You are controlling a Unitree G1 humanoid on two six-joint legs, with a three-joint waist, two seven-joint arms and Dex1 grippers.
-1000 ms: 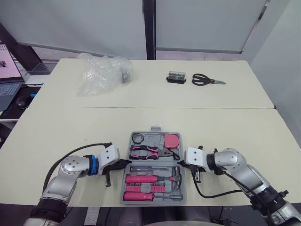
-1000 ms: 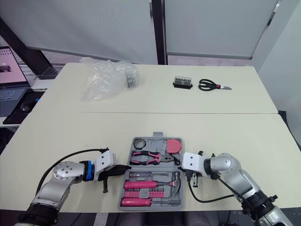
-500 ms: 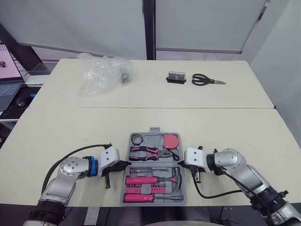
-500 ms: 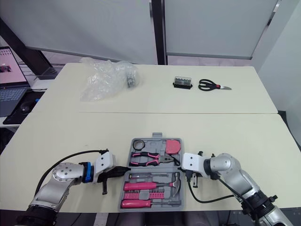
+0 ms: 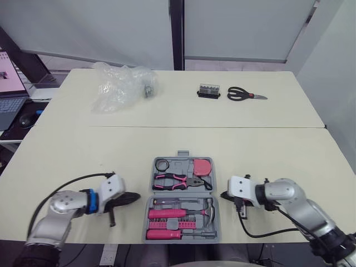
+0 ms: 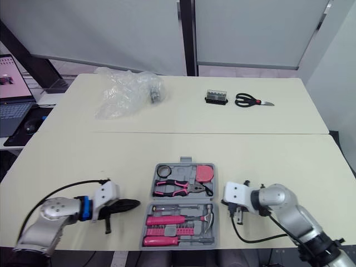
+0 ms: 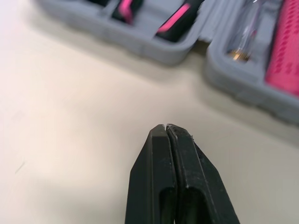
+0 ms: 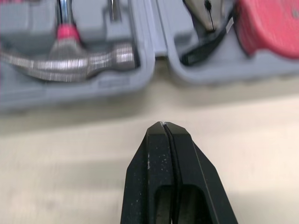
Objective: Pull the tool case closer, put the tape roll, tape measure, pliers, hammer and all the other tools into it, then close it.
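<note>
1. The left gripper (image 5: pixel 136 196) lay low over the cream table (image 5: pixel 267 156), near the left side of the tool case (image 5: pixel 179 163) but apart from it, its fingers (image 7: pixel 159 140) pressed together on nothing
2. The right gripper (image 5: pixel 223 195) sat just off the case's right edge by the hinge line, its fingers (image 8: pixel 180 140) also pressed together and empty
3. The case lay open and flat between the two grippers at the near edge of the table; its near half held the hammer (image 5: pixel 208 207) and a pink-handled screwdriver (image 5: pixel 169 213)
4. Its far half held the tape roll (image 5: pixel 162 164), pliers (image 5: pixel 178 179) and tape measure (image 5: pixel 201 166)
5. Well beyond, on the far table, were a crumpled plastic bag (image 5: pixel 119 86), a small black bit holder (image 5: pixel 208 92) and scissors (image 5: pixel 245 94)
</note>
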